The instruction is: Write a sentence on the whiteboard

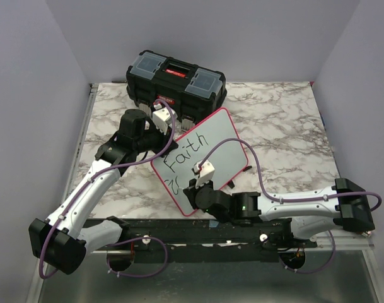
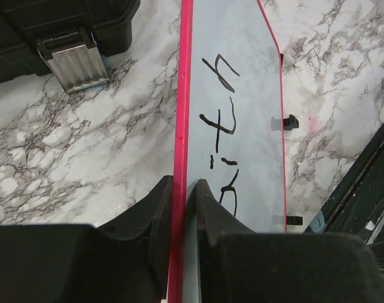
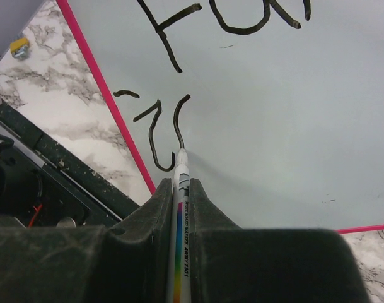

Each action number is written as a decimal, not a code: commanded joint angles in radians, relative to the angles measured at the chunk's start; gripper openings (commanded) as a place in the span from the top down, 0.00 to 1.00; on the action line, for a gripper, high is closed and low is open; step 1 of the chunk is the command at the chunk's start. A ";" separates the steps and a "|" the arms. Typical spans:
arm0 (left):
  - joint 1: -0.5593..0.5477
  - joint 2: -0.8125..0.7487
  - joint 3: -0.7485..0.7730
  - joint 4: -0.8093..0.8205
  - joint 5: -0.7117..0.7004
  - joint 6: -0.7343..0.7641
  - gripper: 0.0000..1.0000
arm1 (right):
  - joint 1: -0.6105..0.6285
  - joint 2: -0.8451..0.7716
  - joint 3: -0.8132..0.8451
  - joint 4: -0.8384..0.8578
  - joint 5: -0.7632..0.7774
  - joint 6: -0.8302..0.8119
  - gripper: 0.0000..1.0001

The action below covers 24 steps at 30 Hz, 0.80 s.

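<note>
Your left gripper point(image 2: 181, 187) clamps the whiteboard point(image 1: 212, 140) by its red rim, tilted on the worktop point(image 1: 286, 132) near the toolbox point(image 1: 176, 79). Your right gripper point(image 3: 178, 183) pinches the marker point(image 3: 181, 169), its tip at the second line of the sentence point(image 1: 182, 158). Open board lies to its right.

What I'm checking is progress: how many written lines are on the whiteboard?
2. "Faith" sits on the whiteboard's upper part; a second, unfinished line lies below it, at the marker tip in the right tool.

The whiteboard point(image 1: 220, 136) is gleaming smooth and glossy; the table point(image 1: 286, 126) is showing a marble-veined, faintly shiny top; the toolbox point(image 1: 176, 79) is looking like matt black plastic (its latch point(image 2: 75, 60) ribbed, silvery, metal-looking), the marker point(image 3: 179, 214) smooth white plastic.
</note>
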 commanded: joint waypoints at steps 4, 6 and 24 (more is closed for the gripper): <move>-0.003 -0.017 -0.004 0.033 -0.035 0.041 1.00 | -0.009 0.026 -0.001 -0.049 -0.007 0.012 0.99; -0.003 -0.016 -0.004 0.032 -0.035 0.041 1.00 | -0.010 0.029 0.018 -0.048 0.001 0.001 0.99; -0.003 -0.017 -0.004 0.033 -0.034 0.041 1.00 | -0.010 0.052 0.137 -0.086 0.155 -0.024 0.99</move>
